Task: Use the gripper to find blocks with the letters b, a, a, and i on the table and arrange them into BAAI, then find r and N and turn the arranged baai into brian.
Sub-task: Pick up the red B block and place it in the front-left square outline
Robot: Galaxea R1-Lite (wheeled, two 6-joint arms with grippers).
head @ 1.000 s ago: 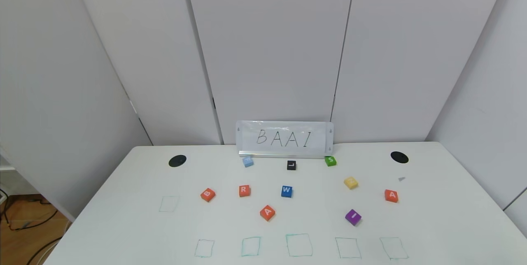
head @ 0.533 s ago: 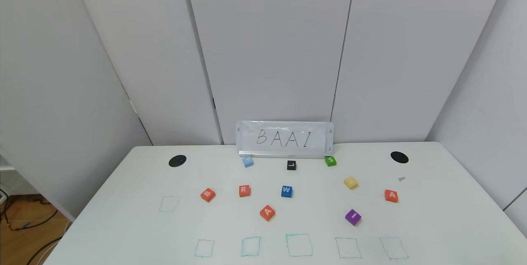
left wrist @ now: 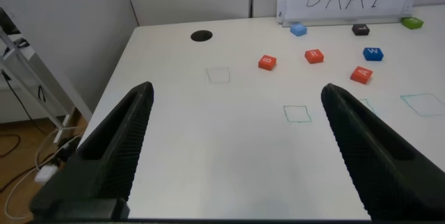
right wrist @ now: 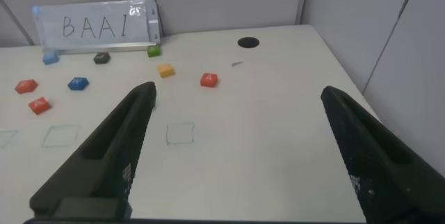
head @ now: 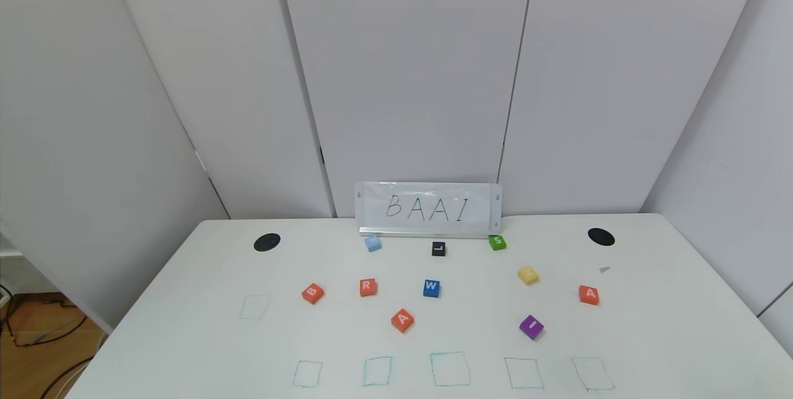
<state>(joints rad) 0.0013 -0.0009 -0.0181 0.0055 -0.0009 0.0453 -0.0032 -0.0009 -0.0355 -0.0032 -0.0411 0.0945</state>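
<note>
Pale grey wall panels (head: 403, 64) behind; wood floor (head: 28, 349), cables (head: 25, 324) left.

You can read "BAAI" handwritten on the white sign (head: 429, 209) at the table's far edge. Block letters: B on an orange-red block (head: 313, 292), R (head: 367, 287), two A blocks (head: 403, 320) (head: 588, 294), W on blue (head: 431, 288), L on black (head: 438, 248), S on green (head: 497, 241), I on purple (head: 531, 326).

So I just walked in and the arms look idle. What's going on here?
Nothing is being handled yet. The left hand and right hand hang open above the near edge of the table, holding nothing. The B, two A and I blocks lie scattered among the other blocks, and the green squares drawn along the front are unfilled.
</note>
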